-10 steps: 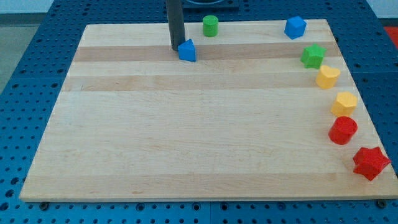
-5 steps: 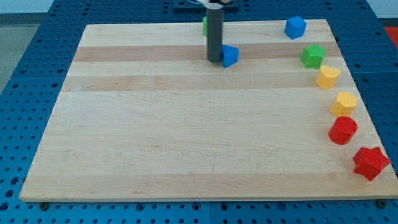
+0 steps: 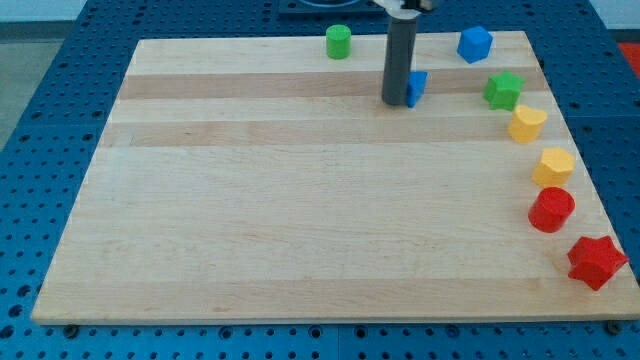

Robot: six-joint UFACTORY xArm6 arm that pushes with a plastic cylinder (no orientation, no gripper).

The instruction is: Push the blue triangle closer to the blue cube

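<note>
1. Table point(image 3: 300, 220): wooden top, blocks kept to its far and right edges.
2. End effector: a plain dark rod with no jaws to part or close; my tip point(image 3: 395, 102) touches the left side of the blue triangle point(image 3: 417, 87), placed to shove it rightward.
3. Blue cube point(image 3: 475, 44): far right, near the triangle, apart from it.
4. Green cylinder point(image 3: 338, 41): far edge, left of the rod.
5. Green star point(image 3: 503, 90): just right of the triangle, not between it and the blue cube.
</note>
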